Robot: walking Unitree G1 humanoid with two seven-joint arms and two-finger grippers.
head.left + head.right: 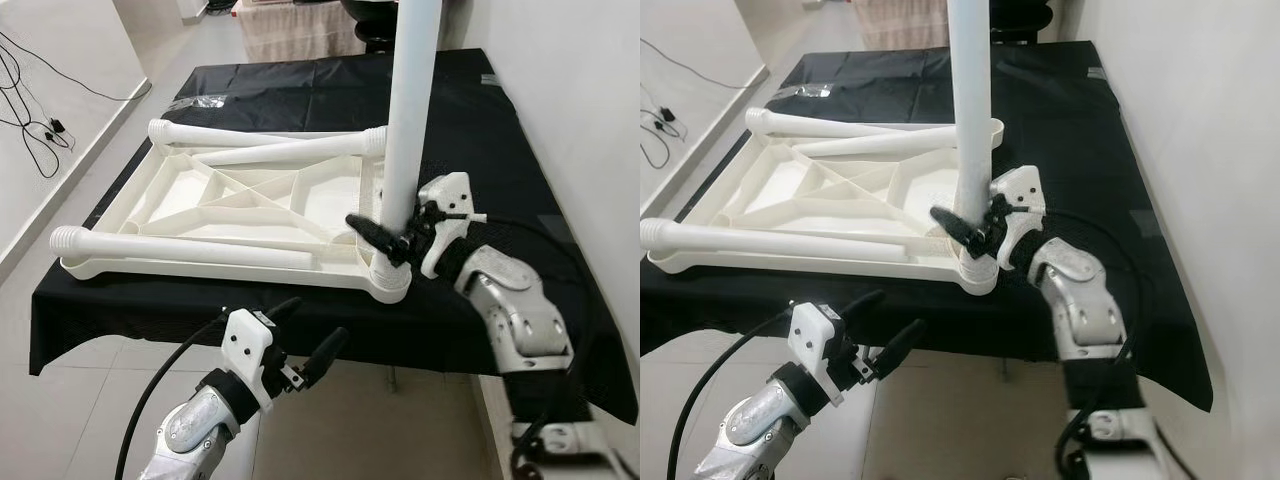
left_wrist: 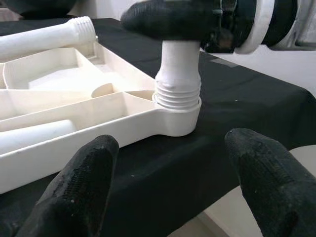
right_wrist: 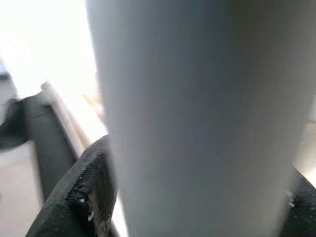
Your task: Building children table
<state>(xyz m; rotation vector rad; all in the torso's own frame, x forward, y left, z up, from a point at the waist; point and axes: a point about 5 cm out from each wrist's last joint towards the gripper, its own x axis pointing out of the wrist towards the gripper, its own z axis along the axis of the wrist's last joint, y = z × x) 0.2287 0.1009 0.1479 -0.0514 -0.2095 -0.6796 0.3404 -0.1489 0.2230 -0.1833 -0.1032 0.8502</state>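
Observation:
A white plastic table top (image 1: 230,200) lies upside down on a black-covered table (image 1: 480,130). One white leg (image 1: 410,110) stands upright in the near right corner socket (image 1: 390,282). My right gripper (image 1: 395,235) is shut on that leg just above the socket. In the left wrist view the leg's threads (image 2: 178,91) still show above the socket rim. My left gripper (image 1: 305,335) hangs open in front of the table's front edge, its fingers (image 2: 84,182) apart and holding nothing. One loose leg (image 1: 180,248) lies along the top's near side and two more (image 1: 270,140) lie at its far side.
A white wall runs close along the table's right side. Cables (image 1: 40,125) hang against the wall at the left. A strip of clear tape is stuck on the cloth beyond the table top. Tiled floor lies in front, under my left arm.

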